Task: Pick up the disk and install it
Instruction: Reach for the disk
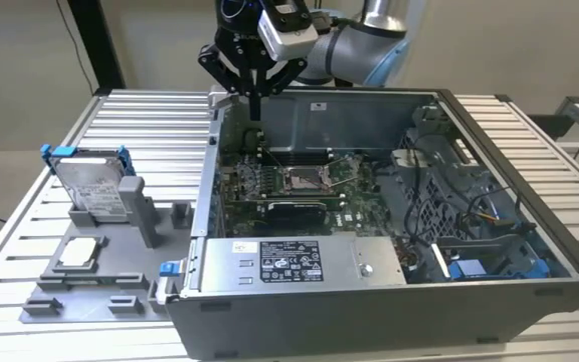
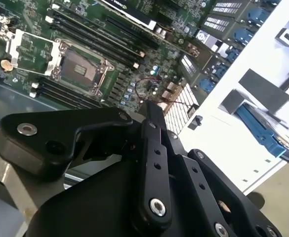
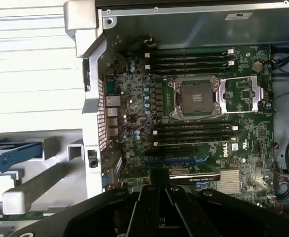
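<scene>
Disk [image 1: 93,185] stands on end, long axis upright, in the grey stand [image 1: 88,290], well off toward the exterior view's left of our gripper [image 1: 255,102]. We hover over the open computer case [image 1: 390,305], fingers pressed together and empty.

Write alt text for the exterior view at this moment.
The gripper, shut and empty, hangs above the far edge of the open computer case. The disk stands upright in a grey stand on the table at the exterior view's left, apart from the gripper.
</scene>
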`<state>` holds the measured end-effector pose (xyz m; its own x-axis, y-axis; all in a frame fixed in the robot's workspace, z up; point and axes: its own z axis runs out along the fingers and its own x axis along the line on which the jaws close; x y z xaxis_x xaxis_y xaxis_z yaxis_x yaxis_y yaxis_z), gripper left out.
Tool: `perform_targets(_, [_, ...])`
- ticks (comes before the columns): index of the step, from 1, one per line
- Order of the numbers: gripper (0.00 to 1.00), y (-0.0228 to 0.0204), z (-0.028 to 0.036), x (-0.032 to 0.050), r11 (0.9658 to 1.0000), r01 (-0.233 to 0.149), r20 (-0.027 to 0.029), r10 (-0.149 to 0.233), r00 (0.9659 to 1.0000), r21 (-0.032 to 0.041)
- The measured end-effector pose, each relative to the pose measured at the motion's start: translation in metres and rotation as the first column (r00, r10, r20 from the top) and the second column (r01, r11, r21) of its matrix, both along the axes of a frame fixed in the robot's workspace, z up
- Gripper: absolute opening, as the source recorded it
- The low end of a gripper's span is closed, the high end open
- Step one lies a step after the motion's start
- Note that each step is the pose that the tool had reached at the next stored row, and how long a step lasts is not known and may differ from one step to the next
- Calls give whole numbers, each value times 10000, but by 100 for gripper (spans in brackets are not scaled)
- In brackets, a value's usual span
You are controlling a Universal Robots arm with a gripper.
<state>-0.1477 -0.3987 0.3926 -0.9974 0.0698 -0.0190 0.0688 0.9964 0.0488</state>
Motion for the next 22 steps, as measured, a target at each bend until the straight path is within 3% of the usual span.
perform_targets(11, [0, 0, 0, -254, 10000, -1, -1, 1, 10000, 0])
perform_targets(22, [0, 0, 0, -560, 10000, -2, -18, 2, 10000, -1])
